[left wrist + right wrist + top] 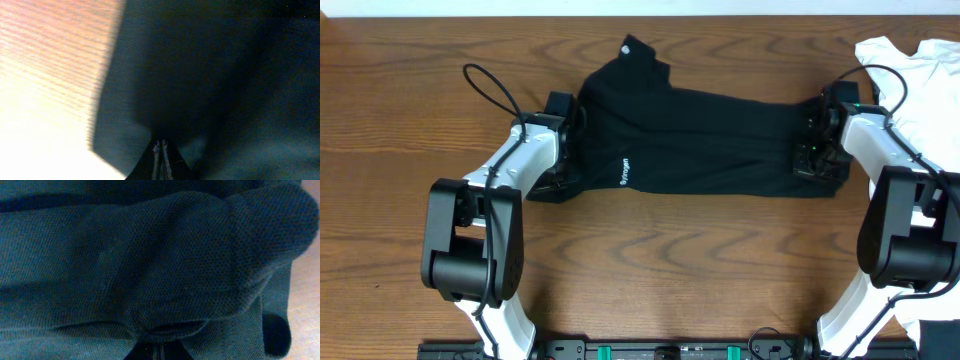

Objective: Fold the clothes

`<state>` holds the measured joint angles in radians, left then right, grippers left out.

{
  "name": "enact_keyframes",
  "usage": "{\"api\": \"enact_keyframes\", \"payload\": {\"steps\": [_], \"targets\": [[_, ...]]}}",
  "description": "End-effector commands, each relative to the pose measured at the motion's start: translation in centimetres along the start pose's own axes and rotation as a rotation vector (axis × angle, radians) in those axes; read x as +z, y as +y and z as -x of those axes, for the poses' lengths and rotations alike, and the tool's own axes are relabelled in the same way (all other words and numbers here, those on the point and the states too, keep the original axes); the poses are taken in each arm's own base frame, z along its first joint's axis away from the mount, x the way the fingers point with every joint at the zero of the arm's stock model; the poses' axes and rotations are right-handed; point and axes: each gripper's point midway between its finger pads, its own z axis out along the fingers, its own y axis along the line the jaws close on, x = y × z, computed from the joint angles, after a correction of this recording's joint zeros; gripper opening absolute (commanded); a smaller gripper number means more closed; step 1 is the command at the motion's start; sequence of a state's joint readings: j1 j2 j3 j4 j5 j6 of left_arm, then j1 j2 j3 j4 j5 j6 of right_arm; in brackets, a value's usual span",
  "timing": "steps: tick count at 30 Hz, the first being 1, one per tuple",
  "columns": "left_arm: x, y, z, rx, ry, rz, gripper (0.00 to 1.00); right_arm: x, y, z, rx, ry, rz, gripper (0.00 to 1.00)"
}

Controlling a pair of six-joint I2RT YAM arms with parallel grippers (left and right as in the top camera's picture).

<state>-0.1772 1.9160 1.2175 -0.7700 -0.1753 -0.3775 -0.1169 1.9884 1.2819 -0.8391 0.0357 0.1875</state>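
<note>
A black shirt (700, 140) lies spread across the middle of the wooden table, with a small white logo near its lower left. My left gripper (567, 125) is at the shirt's left edge, shut on the black fabric (200, 90); its fingertips (161, 150) are pressed together. My right gripper (817, 140) is at the shirt's right edge, shut on a bunched fold of the black fabric (165, 280); its fingertips (160, 347) are closed under the fold.
A pile of white clothes (920, 70) lies at the back right, by the right arm. Bare wood table (670, 260) runs in front of the shirt. A black cable (490, 85) loops by the left arm.
</note>
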Motion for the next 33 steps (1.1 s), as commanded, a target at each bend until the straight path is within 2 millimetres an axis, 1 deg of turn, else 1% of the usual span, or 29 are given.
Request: {"api": "enact_keyframes", "payload": {"steps": [1, 4, 6, 7, 10, 12, 14, 18, 22, 25, 29, 31, 33], "targets": [[0.3, 1.4, -0.3, -0.013, 0.011, 0.057, 0.06, 3.3, -3.7, -3.1, 0.031, 0.129, -0.131, 0.01], [-0.7, 1.3, 0.4, -0.052, -0.017, 0.039, 0.06, 3.3, -3.6, -3.0, -0.002, 0.127, -0.128, 0.02], [-2.5, 0.9, 1.5, -0.060, -0.070, 0.012, 0.06, 3.3, -3.3, -2.9, -0.002, 0.123, -0.116, 0.02], [-3.8, 0.6, 2.2, -0.067, -0.108, -0.016, 0.06, 3.3, -2.9, -2.8, 0.000, 0.122, -0.092, 0.01], [-6.2, -0.8, 3.5, -0.080, -0.179, -0.123, 0.06, 3.3, -2.1, -2.8, 0.004, 0.123, -0.043, 0.01], [-7.1, -1.9, 3.7, -0.081, -0.188, -0.197, 0.06, 3.3, -1.8, -2.8, 0.004, 0.127, -0.028, 0.01], [-7.2, -3.1, 3.5, -0.074, -0.170, -0.260, 0.06, 3.1, -1.8, -2.8, 0.000, 0.131, -0.026, 0.01], [-6.3, -5.2, 2.9, -0.057, -0.110, -0.352, 0.06, 2.0, -1.6, -2.0, 0.000, 0.121, -0.023, 0.01], [-4.2, -5.9, 2.6, -0.050, -0.074, -0.343, 0.06, -0.5, -0.9, -0.6, -0.012, 0.090, 0.009, 0.01], [-2.1, -6.1, 1.9, -0.043, -0.021, -0.316, 0.06, -2.5, 0.9, 0.4, -0.073, 0.056, 0.093, 0.01], [0.6, -6.4, 1.0, -0.033, 0.039, -0.285, 0.06, -4.6, 4.2, 1.0, -0.182, 0.006, 0.197, 0.01], [1.5, -6.5, 0.8, -0.031, 0.057, -0.276, 0.06, -5.2, 5.8, 1.0, -0.255, -0.014, 0.210, 0.01], [1.7, -6.5, 0.7, -0.030, 0.061, -0.273, 0.06, -5.7, 7.3, 0.9, -0.310, -0.028, 0.222, 0.01]]}}
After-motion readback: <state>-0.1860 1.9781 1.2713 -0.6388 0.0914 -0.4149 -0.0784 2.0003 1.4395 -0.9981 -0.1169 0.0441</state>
